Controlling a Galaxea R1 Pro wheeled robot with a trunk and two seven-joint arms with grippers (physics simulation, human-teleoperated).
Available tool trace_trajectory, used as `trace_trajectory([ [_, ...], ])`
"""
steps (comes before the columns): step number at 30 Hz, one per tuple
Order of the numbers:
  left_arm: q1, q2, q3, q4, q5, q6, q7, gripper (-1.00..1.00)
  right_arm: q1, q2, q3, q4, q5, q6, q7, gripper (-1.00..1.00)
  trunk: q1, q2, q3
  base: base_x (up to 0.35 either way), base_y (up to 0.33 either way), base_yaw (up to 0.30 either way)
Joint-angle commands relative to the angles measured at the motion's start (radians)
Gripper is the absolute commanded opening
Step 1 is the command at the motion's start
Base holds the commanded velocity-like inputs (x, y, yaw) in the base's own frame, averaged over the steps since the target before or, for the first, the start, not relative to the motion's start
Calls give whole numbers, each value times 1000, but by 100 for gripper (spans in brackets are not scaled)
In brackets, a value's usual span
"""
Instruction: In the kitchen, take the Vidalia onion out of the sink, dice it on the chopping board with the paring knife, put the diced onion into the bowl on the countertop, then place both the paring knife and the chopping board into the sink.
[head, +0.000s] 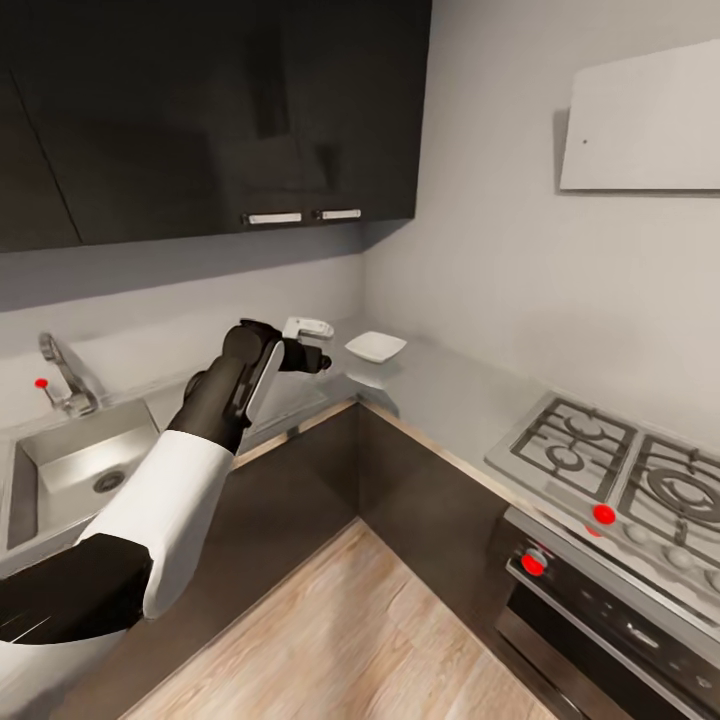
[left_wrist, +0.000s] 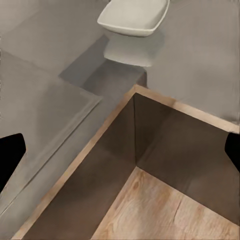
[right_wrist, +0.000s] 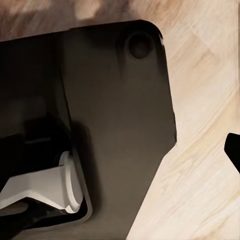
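The robot's left arm (head: 150, 500), a white sleeve with matte black joints, fills the near corner of the head view and reaches out over the countertop (head: 450, 390), its left gripper (head: 318, 362) held above the inner corner just short of the bowl (head: 375, 346). In the left wrist view the two dark fingertips (left_wrist: 10, 155) stand wide apart with nothing between them, so the jaws are parted and empty. The bowl is a shallow white square with rounded corners, mirrored in the glossy grey top. The sink (head: 70, 470), a grey steel basin with round drain and curved tap, looks bare. This seems an approach stage; next the robot must find the onion, board and knife. The right gripper's state cannot be told.
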Motion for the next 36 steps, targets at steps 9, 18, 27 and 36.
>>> trace_trajectory([
  [9, -1, 12, 0, -29, -3, 5, -4, 100, 1, 1, -4, -1, -5, -2, -2, 100, 1, -2, -2, 326, 0, 0],
  [18, -2, 15, -1, -34, -3, 4, -4, 100, 1, 1, -3, -2, -4, 23, 8, 100, 1, -2, -2, 124, 0, 0],
  [27, -2, 15, -2, -23, -2, 1, -4, 100, 1, 1, 0, -6, 0, 68, 7, 100, 1, -2, -2, 46, -3, 0],
  [36, -2, 15, -2, -23, -3, 1, -4, 100, 1, 4, 0, -5, -2, 71, 7, 100, 1, -2, -2, 288, -63, 0],
])
